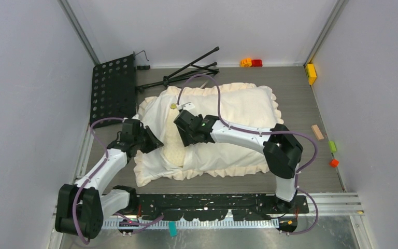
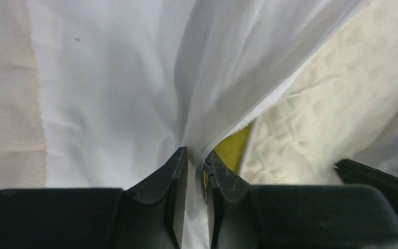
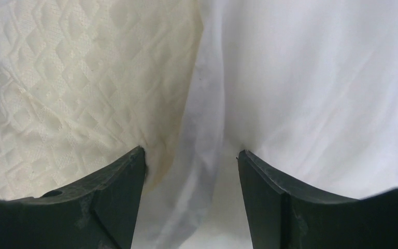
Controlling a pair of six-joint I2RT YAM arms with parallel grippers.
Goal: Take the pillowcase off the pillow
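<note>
My left end effector (image 2: 196, 154) is slightly open around the pillowcase (image 1: 241, 106) edge at the opening, I judge to hold the slit apart. My right end effector (image 3: 190, 161) stands open astride the opposite edge, just beside the exposed pillow (image 1: 172, 149), which lies mostly covered mid-bench (image 1: 300, 93).

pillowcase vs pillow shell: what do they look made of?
The pillowcase looks like thin woven cloth, possibly cotton or a blend: smooth matte white, falling in soft creases. The pillow has a cream quilted fabric with a raised diamond pattern, matte and thicker-looking; it is plump, so presumably soft fill. Fibre can't be told for either.
</note>
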